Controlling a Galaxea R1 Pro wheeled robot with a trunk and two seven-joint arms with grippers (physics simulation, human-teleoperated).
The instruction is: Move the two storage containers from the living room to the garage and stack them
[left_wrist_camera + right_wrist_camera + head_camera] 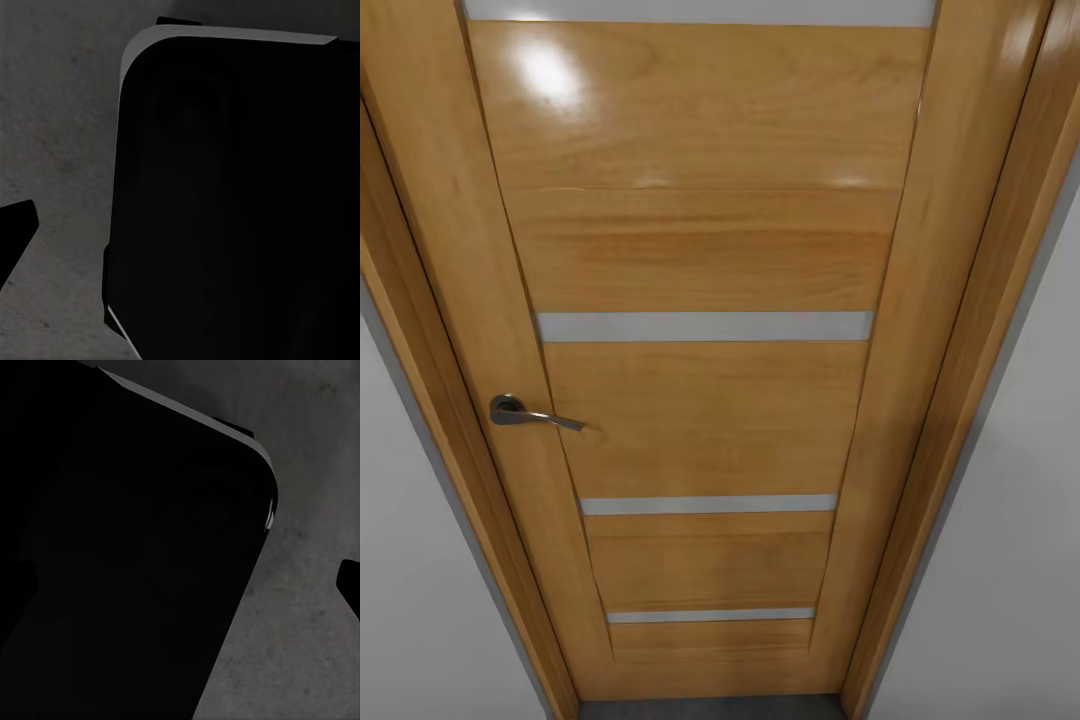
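Note:
The two storage containers are out of view. I face a shut wooden door [700, 260] with pale horizontal stripes, very close in the head view. Its metal lever handle [530, 412] sits at the left side. In the left wrist view, one black fingertip [15, 232] of my left gripper pokes in over the dark grey speckled floor [60, 150]. The right wrist view has one black fingertip [351, 585] of my right gripper over the same floor [300, 652]. Nothing is seen between the fingers.
The wooden door frame [970, 330] stands on both sides, with plain white-grey wall [1010, 600] beyond it. A thin strip of dark floor [710, 708] lies at the door's foot. A large black part of my own body [240, 210] blocks much of both wrist views [120, 555].

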